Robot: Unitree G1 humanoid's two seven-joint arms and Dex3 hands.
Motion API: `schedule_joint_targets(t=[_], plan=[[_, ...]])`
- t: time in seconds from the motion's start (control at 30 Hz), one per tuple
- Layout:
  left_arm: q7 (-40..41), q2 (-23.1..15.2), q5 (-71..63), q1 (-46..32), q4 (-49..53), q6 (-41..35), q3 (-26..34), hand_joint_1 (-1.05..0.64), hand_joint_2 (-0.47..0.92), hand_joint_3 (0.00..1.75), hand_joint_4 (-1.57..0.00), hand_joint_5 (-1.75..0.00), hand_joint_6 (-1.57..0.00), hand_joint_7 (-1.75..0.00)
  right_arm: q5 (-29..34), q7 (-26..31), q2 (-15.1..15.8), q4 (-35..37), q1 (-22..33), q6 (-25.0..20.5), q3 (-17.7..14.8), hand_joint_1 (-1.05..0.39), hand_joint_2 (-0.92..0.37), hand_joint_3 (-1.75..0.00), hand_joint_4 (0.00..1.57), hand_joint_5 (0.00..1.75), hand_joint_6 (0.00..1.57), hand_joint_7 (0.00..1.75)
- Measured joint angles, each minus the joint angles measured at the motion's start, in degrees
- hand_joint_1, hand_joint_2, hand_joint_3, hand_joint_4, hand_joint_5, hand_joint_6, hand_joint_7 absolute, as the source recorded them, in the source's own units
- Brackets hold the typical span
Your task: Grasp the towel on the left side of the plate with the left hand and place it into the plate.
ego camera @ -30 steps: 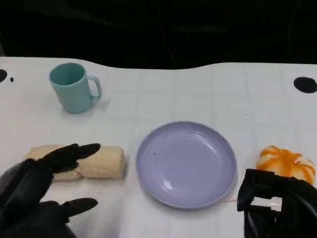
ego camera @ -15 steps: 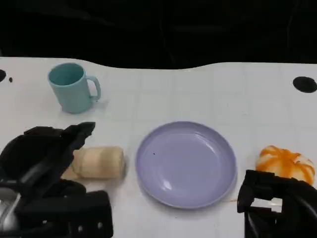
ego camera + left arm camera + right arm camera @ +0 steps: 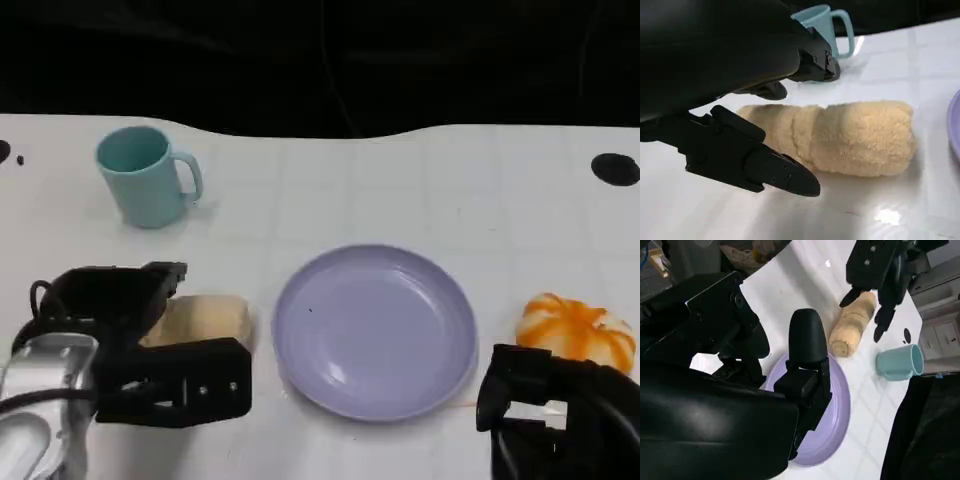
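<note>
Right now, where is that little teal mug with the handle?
In the head view the teal mug stands upright at the table's far left, beyond the rolled beige towel and well apart from the round lilac plate.

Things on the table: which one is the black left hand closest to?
The rolled beige towel, left of the purple plate. The left hand is poised over it, fingers either side. The teal mug and orange-striped object sit well away.

No readable text or labels.
</note>
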State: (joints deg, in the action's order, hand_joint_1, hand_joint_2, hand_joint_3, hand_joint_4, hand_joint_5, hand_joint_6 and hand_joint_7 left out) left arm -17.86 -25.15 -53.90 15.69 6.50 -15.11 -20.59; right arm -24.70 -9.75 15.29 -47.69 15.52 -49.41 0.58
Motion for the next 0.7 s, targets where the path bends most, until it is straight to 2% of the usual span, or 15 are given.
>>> schedule_joint_targets(t=[0.13,0.23,0.27,0.3,0.33,0.37,0.43,0.47,0.5,0.53,0.57,0.6,0.7], plan=[[2.1,1.0,0.5,2.6,6.3,1.5,-1.7,-0.54,0.89,0.01,-0.38,-0.14,-0.30,-0.02,0.0,0.0,0.0,0.0,0.1,0.3,0.1,0.09,-0.51,-1.47,0.80,1.75,0.66,1.66],[3.0,2.0,1.0,4.5,10.6,2.3,-2.6,-0.44,0.92,0.04,-0.47,-0.15,-0.45,-0.06,0.0,0.0,0.0,-0.1,0.2,0.3,0.1,0.09,-0.51,-1.47,0.80,1.75,0.66,1.65],[3.4,2.3,1.7,5.3,12.3,2.7,-2.8,-0.40,0.92,0.05,-0.54,-0.18,-0.51,-0.08,0.0,0.0,0.0,-0.1,0.3,0.3,0.1,0.09,-0.51,-1.47,0.80,1.75,0.66,1.65],[4.1,2.6,2.5,5.8,13.8,3.1,-2.8,-0.33,0.92,0.10,-0.65,-0.47,-0.64,-0.08,0.0,0.0,0.0,-0.1,0.3,0.3,0.1,0.09,-0.51,-1.47,0.80,1.75,0.66,1.65],[5.2,2.8,3.1,6.3,15.5,3.7,-2.8,-0.29,0.92,0.15,-0.64,-0.79,-0.73,-0.06,0.0,0.0,0.0,-0.1,0.3,0.3,0.2,0.09,-0.51,-1.47,0.80,1.75,0.66,1.65],[6.7,3.0,3.9,6.5,16.8,4.3,-2.8,-0.27,0.92,0.20,-0.67,-0.95,-0.83,-0.08,0.0,0.0,0.0,-0.2,0.3,0.3,0.2,0.09,-0.51,-1.47,0.80,1.75,0.66,1.65],[10.8,3.5,5.7,6.6,19.4,6.3,-2.3,-0.27,0.92,0.20,-0.79,-1.24,-1.05,-0.17,0.0,0.0,0.0,-0.2,0.4,0.3,0.2,0.09,-0.51,-1.47,0.80,1.75,0.66,1.65],[13.1,3.6,6.8,6.4,20.6,7.8,-2.0,-0.28,0.92,0.16,-0.77,-1.42,-1.10,-0.24,0.0,0.1,0.0,-0.3,0.5,0.3,0.2,0.09,-0.51,-1.47,0.80,1.75,0.66,1.65],[15.0,3.6,7.5,6.3,21.5,9.1,-1.7,-0.27,0.92,0.14,-0.74,-1.61,-0.93,-0.79,0.0,0.2,0.0,-0.4,0.5,0.3,0.2,0.09,-0.51,-1.47,0.80,1.75,0.66,1.65],[16.7,3.6,7.6,6.1,22.1,10.1,-1.7,-0.26,0.92,0.14,-0.75,-1.68,-0.79,-1.14,0.0,0.2,0.0,-0.5,0.5,0.3,0.2,0.09,-0.51,-1.46,0.80,1.75,0.66,1.65],[18.2,3.6,7.6,5.9,22.5,10.8,-1.7,-0.25,0.92,0.15,-0.76,-1.71,-0.69,-1.41,0.0,0.2,0.0,-0.5,0.4,0.3,0.2,0.09,-0.51,-1.46,0.80,1.75,0.66,1.65],[19.5,3.5,7.6,5.6,22.7,11.3,-1.7,-0.26,0.92,0.19,-0.76,-1.73,-0.59,-1.61,0.0,0.2,0.0,-0.5,0.4,0.3,0.2,0.08,-0.51,-1.46,0.81,1.75,0.66,1.66],[22.3,3.4,7.6,4.5,22.8,12.1,-1.7,-0.25,0.92,0.22,-0.78,-1.74,-0.55,-1.73,0.0,0.2,0.0,-0.5,0.4,0.3,0.2,0.08,-0.51,-1.46,0.81,1.75,0.66,1.66]])
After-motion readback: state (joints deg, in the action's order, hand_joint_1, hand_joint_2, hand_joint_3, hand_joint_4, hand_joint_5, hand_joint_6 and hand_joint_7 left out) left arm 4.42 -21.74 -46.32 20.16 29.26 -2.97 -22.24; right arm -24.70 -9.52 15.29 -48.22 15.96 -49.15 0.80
